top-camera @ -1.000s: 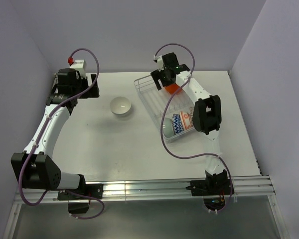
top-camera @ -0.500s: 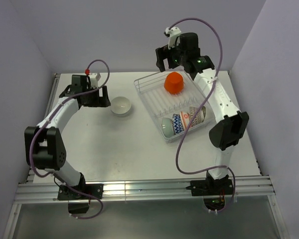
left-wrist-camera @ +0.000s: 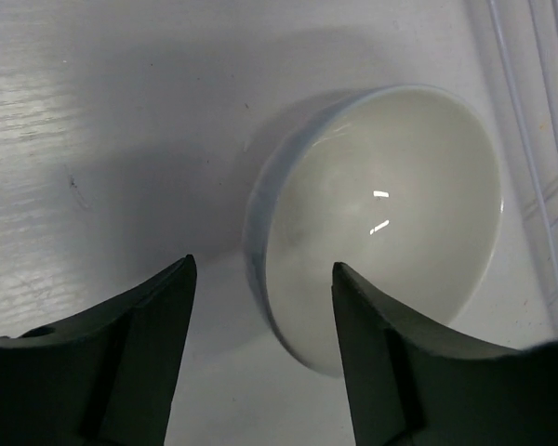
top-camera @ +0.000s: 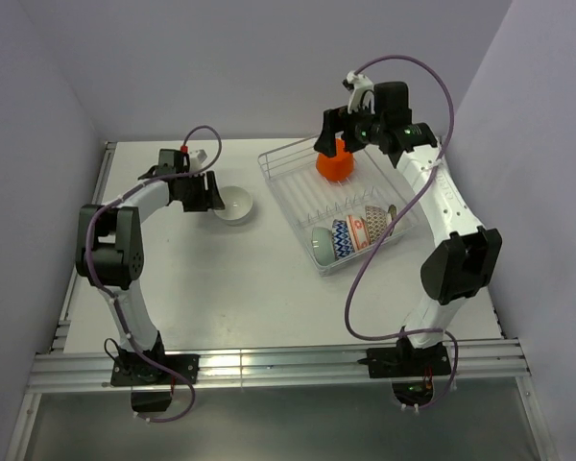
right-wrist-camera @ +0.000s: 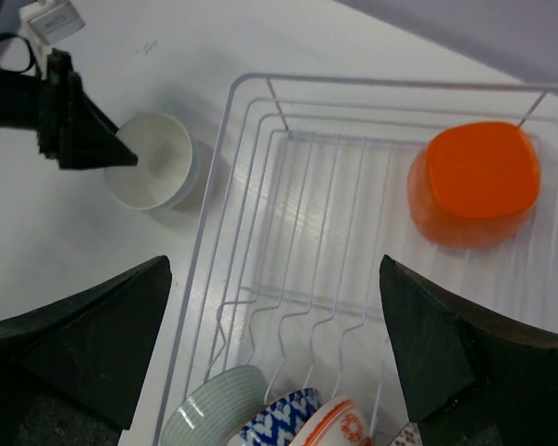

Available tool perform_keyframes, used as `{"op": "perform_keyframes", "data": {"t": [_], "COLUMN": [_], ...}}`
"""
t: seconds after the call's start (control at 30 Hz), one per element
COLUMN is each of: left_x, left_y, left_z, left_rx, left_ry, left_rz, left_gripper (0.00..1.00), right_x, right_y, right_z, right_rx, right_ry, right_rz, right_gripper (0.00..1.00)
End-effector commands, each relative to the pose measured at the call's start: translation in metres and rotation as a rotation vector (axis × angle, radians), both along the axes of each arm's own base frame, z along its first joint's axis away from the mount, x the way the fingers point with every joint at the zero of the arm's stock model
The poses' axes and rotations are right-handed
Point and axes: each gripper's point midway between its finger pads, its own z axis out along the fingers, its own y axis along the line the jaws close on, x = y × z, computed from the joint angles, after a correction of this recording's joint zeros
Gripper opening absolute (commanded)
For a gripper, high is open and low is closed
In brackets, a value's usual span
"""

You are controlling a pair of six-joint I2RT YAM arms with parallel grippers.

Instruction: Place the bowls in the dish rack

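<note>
A white bowl sits upright on the table, left of the dish rack. My left gripper is open at the bowl's left side. In the left wrist view the gripper has its fingers on either side of the near rim of the bowl, apart from it. An orange-red bowl lies upside down at the rack's far end. My right gripper hovers above it, open and empty. A teal bowl, a blue-patterned bowl and an orange-white bowl stand on edge at the near end.
The rack's middle rows of prongs hold nothing. The rack's wire side runs just right of the white bowl. Purple walls close off the back and both sides of the table.
The right gripper let go of the orange-red bowl at the rack's far end and rose above it. The left arm swung right to the white bowl.
</note>
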Motion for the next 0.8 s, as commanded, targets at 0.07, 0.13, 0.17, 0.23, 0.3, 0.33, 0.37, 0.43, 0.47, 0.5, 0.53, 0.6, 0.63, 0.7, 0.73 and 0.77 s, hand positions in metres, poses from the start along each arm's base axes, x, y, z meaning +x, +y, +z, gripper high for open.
{"op": "perform_keyframes", "data": {"t": [0.07,0.13,0.17,0.23,0.3,0.33,0.37,0.43,0.47,0.5,0.53,0.6,0.63,0.7,0.73,0.77], "left_x": [0.02,0.02,0.02,0.019,0.017,0.017,0.017,0.019,0.02,0.016,0.021,0.012,0.015,0.004,0.003,0.004], "left_y": [-0.019,-0.021,-0.021,-0.023,-0.025,-0.025,-0.025,-0.027,-0.029,-0.033,-0.036,-0.047,-0.052,-0.064,-0.066,-0.069], "left_z": [0.005,0.002,0.0,-0.004,-0.009,-0.009,-0.008,0.0,0.007,0.021,0.036,0.07,0.088,0.12,0.132,0.146], "left_rx": [-0.059,-0.068,-0.071,-0.083,-0.097,-0.101,-0.101,-0.115,-0.141,-0.188,-0.23,-0.345,-0.384,-0.495,-0.527,-0.554], "left_ry": [-0.032,-0.02,-0.013,0.004,0.021,0.022,0.023,0.004,-0.01,-0.032,-0.086,-0.134,-0.2,-0.223,-0.241,-0.28], "left_rz": [-0.015,-0.012,-0.012,-0.003,-0.004,-0.005,-0.004,-0.013,-0.02,-0.026,-0.039,-0.091,-0.116,-0.151,-0.159,-0.168], "left_gripper": [0.56,0.47,0.45,0.4,0.29,0.22,0.15,0.0,0.0,0.0,0.0,0.0,0.0,0.0,0.0,0.0], "right_x": [-0.034,-0.037,-0.039,-0.04,-0.039,-0.038,-0.037,-0.035,-0.035,-0.035,-0.036,-0.04,-0.042,-0.046,-0.049,-0.049], "right_y": [0.005,0.005,0.005,0.006,0.008,0.007,0.009,0.01,0.01,0.012,0.014,0.02,0.023,0.03,0.034,0.036], "right_z": [0.014,0.008,0.005,-0.003,-0.007,-0.008,-0.01,-0.009,-0.009,-0.006,-0.004,0.006,0.011,0.025,0.03,0.034], "right_rx": [0.098,0.103,0.109,0.123,0.142,0.148,0.154,0.171,0.179,0.197,0.208,0.242,0.266,0.309,0.322,0.335], "right_ry": [-0.012,0.02,0.034,0.055,0.066,0.072,0.08,0.093,0.098,0.104,0.109,0.101,0.105,0.086,0.083,0.081], "right_rz": [0.029,0.022,0.02,0.013,0.007,-0.002,-0.005,-0.017,-0.022,-0.02,-0.014,0.016,0.02,0.037,0.047,0.052], "right_gripper": [1.0,1.0,1.0,1.0,1.0,1.0,1.0,1.0,1.0,1.0,1.0,1.0,1.0,1.0,0.99,0.99]}}
